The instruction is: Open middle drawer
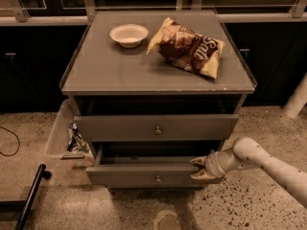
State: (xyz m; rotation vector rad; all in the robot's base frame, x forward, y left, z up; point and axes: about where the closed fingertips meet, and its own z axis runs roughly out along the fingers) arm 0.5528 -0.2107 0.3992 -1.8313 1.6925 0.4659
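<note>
The grey cabinet shows two fronts. The upper, wider front has a small round knob. Below it the middle drawer, with its own knob, stands pulled out toward me, with a dark gap behind its front. My gripper reaches in from the right on a white arm. Its fingers are part open over the top right edge of the middle drawer's front. The lowest front is hidden under the pulled-out drawer.
A white bowl and a chip bag lie on the cabinet top. A clear bin with small items stands on the floor at the left. A black pole lies front left. A white post stands far right.
</note>
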